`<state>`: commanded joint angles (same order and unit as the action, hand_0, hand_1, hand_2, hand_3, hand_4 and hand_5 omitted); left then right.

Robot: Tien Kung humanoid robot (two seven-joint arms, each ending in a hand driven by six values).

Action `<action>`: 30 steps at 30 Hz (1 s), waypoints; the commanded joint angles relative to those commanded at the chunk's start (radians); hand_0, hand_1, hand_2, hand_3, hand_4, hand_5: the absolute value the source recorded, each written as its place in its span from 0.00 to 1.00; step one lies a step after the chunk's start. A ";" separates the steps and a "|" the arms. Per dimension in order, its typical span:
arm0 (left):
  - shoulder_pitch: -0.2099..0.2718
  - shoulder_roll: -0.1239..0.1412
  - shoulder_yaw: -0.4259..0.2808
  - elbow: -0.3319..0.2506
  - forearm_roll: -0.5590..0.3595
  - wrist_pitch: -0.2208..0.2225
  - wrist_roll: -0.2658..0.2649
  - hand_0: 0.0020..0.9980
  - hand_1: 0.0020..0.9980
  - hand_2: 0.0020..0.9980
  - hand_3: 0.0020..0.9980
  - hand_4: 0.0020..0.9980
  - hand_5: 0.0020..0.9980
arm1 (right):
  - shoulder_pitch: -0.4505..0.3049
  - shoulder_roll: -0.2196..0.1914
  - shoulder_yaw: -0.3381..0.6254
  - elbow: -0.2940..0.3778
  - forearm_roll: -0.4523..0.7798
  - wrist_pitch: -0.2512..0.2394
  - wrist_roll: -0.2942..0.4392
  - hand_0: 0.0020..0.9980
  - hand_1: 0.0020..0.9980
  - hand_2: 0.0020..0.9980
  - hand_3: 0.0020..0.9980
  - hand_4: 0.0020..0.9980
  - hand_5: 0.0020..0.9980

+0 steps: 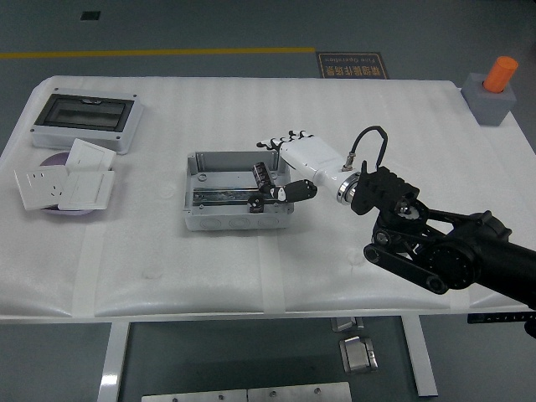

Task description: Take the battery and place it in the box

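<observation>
White foam-covered table [167, 276], open grey plastic box [239, 219] at centre, grey window-lidded enclosure [85, 120], white wall sockets [63, 186] far left, grey block with orange cylinder [493, 96] far right.

Right hand [285, 172] outstretched leftward (fingers loosely opened)

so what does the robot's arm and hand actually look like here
Only the right arm shows: black, bulky, jointed segments with a silver ring at the wrist. The right hand has a white shell over its back and black fingers. A thin black cable loops above the wrist.
</observation>
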<state>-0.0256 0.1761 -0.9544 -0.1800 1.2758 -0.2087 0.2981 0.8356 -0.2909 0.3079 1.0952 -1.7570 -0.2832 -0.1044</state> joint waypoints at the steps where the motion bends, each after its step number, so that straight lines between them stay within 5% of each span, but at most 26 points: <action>1: 0.000 0.000 0.001 0.000 0.000 0.000 0.000 0.61 0.65 0.43 0.49 0.44 0.48 | -0.001 0.000 0.000 0.000 0.001 0.000 0.000 1.00 0.92 0.99 1.00 0.99 0.52; 8: 0.002 -0.002 0.000 0.000 -0.002 -0.001 0.001 0.61 0.65 0.43 0.49 0.44 0.48 | -0.012 -0.022 0.021 0.003 0.011 -0.014 0.009 1.00 0.92 0.99 1.00 0.98 0.51; 14: 0.006 -0.003 0.003 0.000 -0.010 0.000 0.001 0.61 0.65 0.43 0.49 0.44 0.48 | -0.055 -0.106 0.120 -0.001 0.029 -0.027 0.021 1.00 0.91 0.98 1.00 1.00 0.54; 21: 0.020 -0.003 -0.009 0.000 -0.005 0.000 0.008 0.61 0.65 0.43 0.49 0.44 0.47 | -0.181 -0.214 0.298 0.040 0.067 -0.052 0.062 1.00 0.89 0.96 1.00 1.00 0.55; 30: 0.036 -0.007 -0.006 0.000 -0.014 0.000 0.012 0.61 0.65 0.43 0.49 0.44 0.47 | -0.386 -0.234 0.592 0.157 0.123 -0.076 0.128 0.96 0.79 0.85 0.98 0.99 0.54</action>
<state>0.0100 0.1692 -0.9600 -0.1800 1.2620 -0.2085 0.3100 0.4494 -0.5252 0.9001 1.2524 -1.6339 -0.3595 0.0234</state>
